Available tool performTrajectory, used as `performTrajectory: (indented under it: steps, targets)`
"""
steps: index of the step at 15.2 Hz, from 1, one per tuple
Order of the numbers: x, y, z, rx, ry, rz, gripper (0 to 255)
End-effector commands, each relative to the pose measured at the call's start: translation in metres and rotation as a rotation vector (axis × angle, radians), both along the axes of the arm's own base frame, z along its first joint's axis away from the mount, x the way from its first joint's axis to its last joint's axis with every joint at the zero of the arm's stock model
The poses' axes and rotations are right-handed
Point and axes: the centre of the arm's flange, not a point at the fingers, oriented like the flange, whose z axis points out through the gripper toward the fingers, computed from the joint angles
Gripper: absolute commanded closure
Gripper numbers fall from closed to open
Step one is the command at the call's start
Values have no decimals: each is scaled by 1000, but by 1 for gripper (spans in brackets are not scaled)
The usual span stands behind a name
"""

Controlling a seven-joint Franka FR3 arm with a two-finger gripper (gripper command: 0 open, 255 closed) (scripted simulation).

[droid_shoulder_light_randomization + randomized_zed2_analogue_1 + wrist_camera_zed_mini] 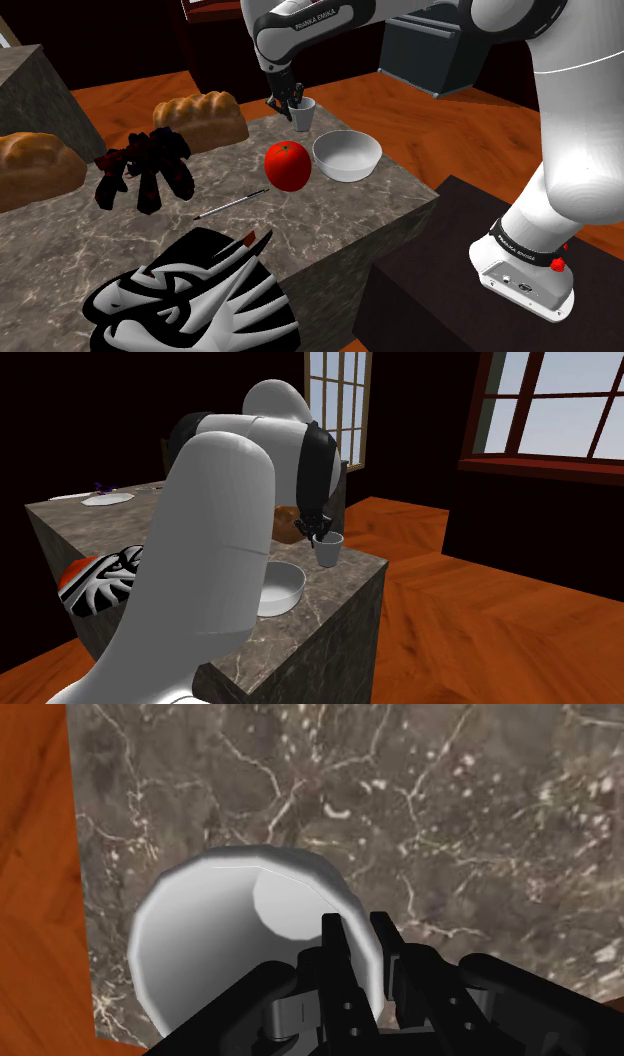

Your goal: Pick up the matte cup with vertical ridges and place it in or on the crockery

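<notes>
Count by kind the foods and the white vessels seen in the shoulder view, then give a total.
bread loaves: 2
red fruit: 1
bowl: 1
cup: 1
Total: 5

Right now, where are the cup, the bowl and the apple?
cup [306,118], shoulder view, on its outer wall.
bowl [346,170], shoulder view, on its front wall.
apple [287,166], shoulder view, on its red middle.
</notes>
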Motion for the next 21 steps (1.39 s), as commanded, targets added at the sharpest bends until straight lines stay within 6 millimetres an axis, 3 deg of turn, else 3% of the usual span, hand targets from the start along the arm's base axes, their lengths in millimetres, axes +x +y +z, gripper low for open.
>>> performTrajectory:
  steps: [1,5,21]
  targets:
    - [0,0,0,0,1,0,255]
    - [0,0,0,0,1,0,255]
    - [0,0,84,0,1,0,255]
